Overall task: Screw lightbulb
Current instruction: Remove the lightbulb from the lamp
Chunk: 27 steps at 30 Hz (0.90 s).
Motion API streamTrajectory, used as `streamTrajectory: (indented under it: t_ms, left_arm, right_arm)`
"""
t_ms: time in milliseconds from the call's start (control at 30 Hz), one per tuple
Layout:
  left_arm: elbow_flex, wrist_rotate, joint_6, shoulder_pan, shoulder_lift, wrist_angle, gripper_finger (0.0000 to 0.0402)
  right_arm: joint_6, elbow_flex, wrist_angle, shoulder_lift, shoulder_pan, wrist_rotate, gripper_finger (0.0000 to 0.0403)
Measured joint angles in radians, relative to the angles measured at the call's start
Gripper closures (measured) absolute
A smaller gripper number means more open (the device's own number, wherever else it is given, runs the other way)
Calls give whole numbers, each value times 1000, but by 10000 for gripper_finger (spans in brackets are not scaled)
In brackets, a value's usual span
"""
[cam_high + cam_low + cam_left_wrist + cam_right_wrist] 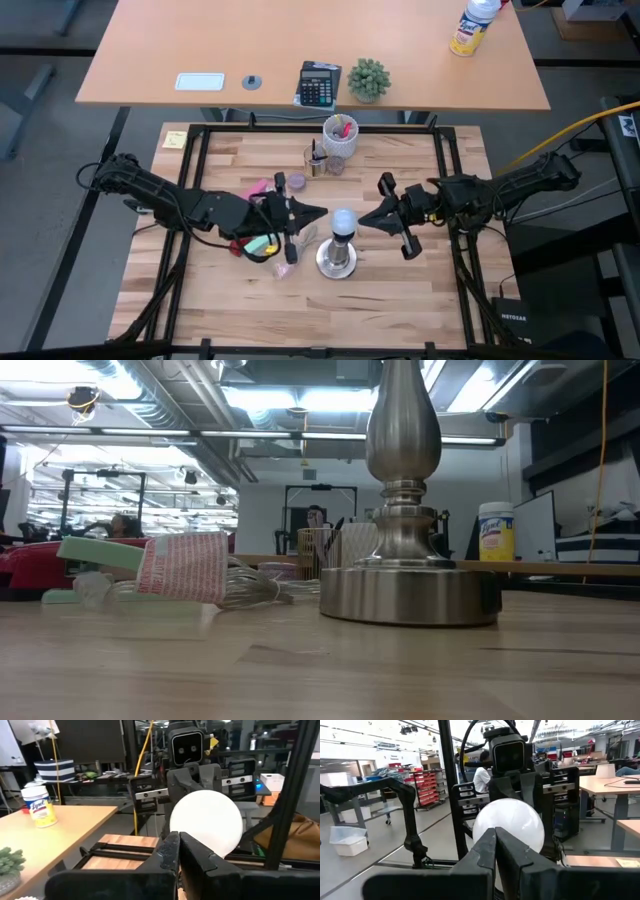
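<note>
The frosted-white lightbulb [343, 221] stands upright, base down, in the top of the silvery socket stand [336, 259] at the table's middle. My left gripper [322, 213] is shut, level, its tips just left of the globe. My right gripper [363, 219] is shut, level, its tips just right of the globe. The globe fills the left wrist view [206, 827] and the right wrist view [509, 826] right behind each pair of shut fingers. The low view shows only the stand [408, 560]; the bulb is above its top edge. My left gripper's shut fingertips [172, 851] point level from the table's left at the globe's left side [334, 220]; I cannot tell whether they touch it. My right gripper's shut fingertips [492, 845] point level from the table's right at the globe's right side [353, 222]; I cannot tell whether they touch it.
A pink-and-white paper cup [185, 568] lies on its side with green pieces and clear wrap left of the stand, under my left arm. A white cup with pens [340, 135] and small jars [316, 160] stand at the far edge. The near half of the table is bare wood.
</note>
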Motion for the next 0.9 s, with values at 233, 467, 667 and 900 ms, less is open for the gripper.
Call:
streamTrajectory:
  t_ms: [233, 467, 667, 900]
  left_arm:
    - [0, 25, -13, -14, 4, 1, 399]
    - [0, 23, -24, -18, 18, 7, 399]
    - [0, 29, -33, -28, 22, -2, 399]
    - [0, 30, -25, -41, 23, 3, 399]
  right_arm:
    - [-1, 0, -13, 4, 0, 79, 389]
    - [-1, 0, -15, 4, 0, 118, 389]
    - [-9, 0, -13, 4, 0, 151, 389]
    - [-50, 0, -9, 4, -1, 198, 389]
